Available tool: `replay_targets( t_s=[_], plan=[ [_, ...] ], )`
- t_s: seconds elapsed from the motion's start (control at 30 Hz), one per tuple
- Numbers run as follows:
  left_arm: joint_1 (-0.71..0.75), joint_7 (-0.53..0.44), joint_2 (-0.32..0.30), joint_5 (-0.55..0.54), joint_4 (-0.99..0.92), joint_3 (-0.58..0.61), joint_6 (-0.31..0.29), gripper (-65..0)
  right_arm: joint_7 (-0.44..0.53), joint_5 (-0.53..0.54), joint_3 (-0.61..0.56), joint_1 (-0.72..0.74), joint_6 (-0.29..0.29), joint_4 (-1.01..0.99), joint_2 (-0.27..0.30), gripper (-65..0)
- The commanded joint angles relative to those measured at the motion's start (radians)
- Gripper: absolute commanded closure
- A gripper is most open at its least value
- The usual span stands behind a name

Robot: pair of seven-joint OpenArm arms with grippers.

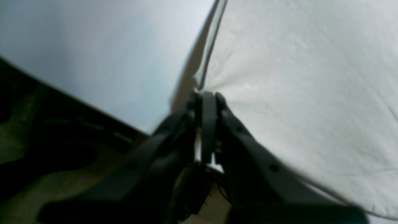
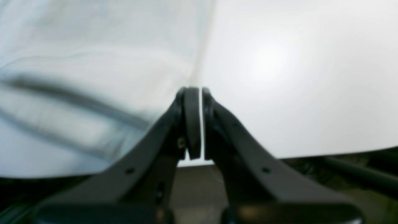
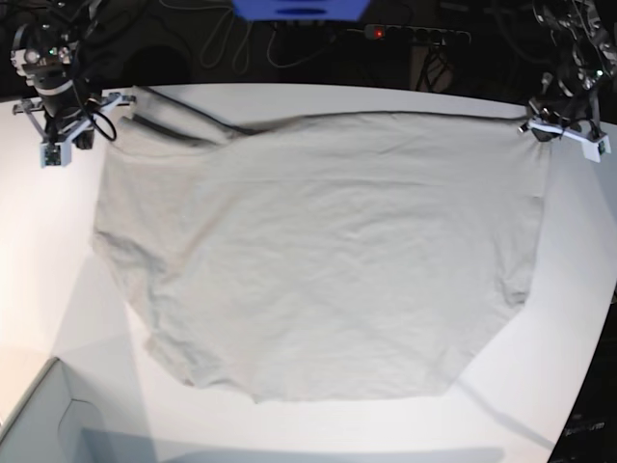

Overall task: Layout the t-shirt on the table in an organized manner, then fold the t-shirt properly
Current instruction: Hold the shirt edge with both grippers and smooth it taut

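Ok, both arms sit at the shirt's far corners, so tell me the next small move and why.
Probably open the right pincer and grip the shirt's far corner with it. The right pincer is shut on nothing, and the left pincer is shut on an edge of the t-shirt, which spreads across the table. The far edge near the right pincer is bunched into folds, and the near edge curves unevenly.

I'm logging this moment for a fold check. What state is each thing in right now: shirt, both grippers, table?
t-shirt: spread open over the table, wrinkled, unfolded, its far edge bunched near the right gripper.
left gripper: shut on the t-shirt's edge.
right gripper: shut at the t-shirt's far corner.
table: white, bare round the shirt, a grey box corner at its near edge.
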Motion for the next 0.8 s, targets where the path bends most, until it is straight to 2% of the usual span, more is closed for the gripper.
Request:
replay_targets(
  t_s=[0.0,0.13,0.23,0.37,0.67,0.77],
  plan=[
    [0.003,-0.016,-0.014,-0.007,0.032,-0.005,-0.002,0.0,0.015,0.013,0.002,-0.015,0.004,0.023,0.001,0.0],
    [0.008,-0.013,-0.009,-0.004,0.067,-0.012,-0.002,0.0,0.004,0.013,-0.001,-0.036,0.004,0.015,0.0,0.0],
    [0.008,-0.013,-0.008,-0.004,0.07,-0.012,-0.002,0.0,-0.068,0.013,-0.005,-0.047,0.004,0.014,0.0,0.0],
    [0.005,-0.014,-0.006,-0.002,0.063,-0.012,-0.002,0.0,-0.109,0.013,-0.005,-0.066,0.004,0.012,0.0,-10.2],
    [0.0,-0.014,-0.006,-0.002,0.061,-0.009,-0.002,0.0,-0.106,0.013,-0.077,-0.06,0.004,-0.091,0.004,-35.6],
    [0.0,-0.014,-0.008,-0.002,0.06,-0.01,-0.002,0.0,-0.111,0.013,-0.081,-0.047,0.004,-0.094,0.001,-36.8]
  ],
)
